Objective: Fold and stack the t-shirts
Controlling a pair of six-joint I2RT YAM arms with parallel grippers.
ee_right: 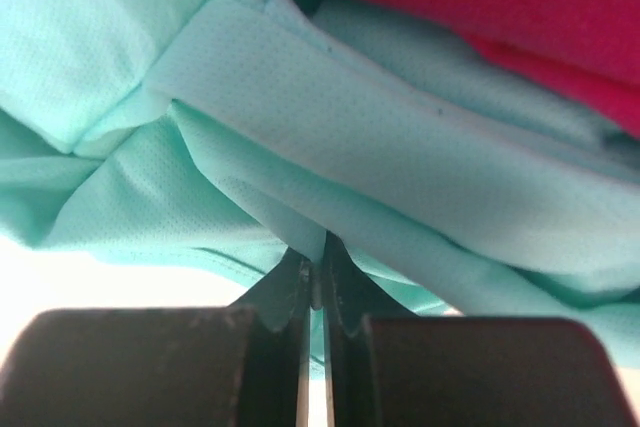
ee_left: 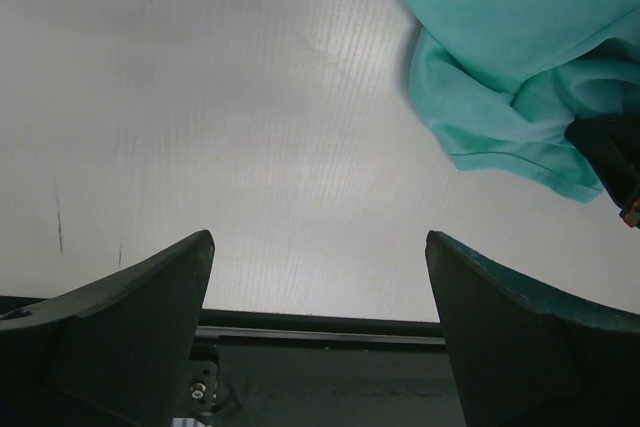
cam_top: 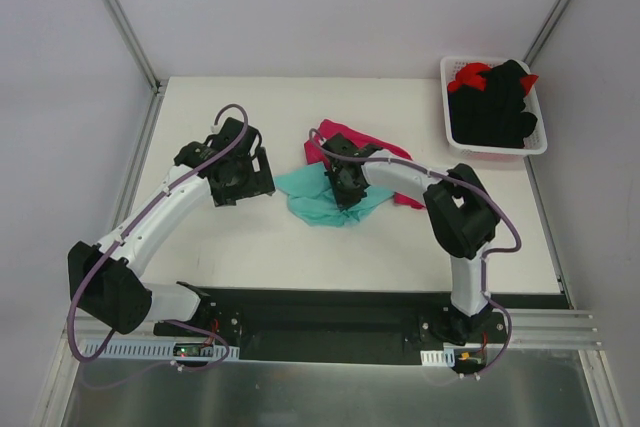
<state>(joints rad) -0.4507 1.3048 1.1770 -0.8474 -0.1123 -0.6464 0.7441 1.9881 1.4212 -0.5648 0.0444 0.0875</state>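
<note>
Right claw [ee_right: 314,249] pinches one teal t-shirt [cam_top: 300,187] touching one pink t-shirt [cam_top: 345,134]; left claw [ee_left: 318,242] spread wide.

A white plastic basket [cam_top: 496,150] sits at the table's [cam_top: 250,237] far-right corner.

Counter: white counter [cam_top: 250,247], matte, finely ribbed in the left wrist view, with a few small dark scuffs.
Walls: plain white panels [cam_top: 330,7] behind and on both sides.
Frame: grey metal posts [cam_top: 118,17] at the back corners.
Front edge: black plate [cam_top: 320,312]; grey slotted rail [cam_top: 550,327] beside it.
Below: dull metal sheet [cam_top: 320,397].
Light: even, with soft shadows.
</note>
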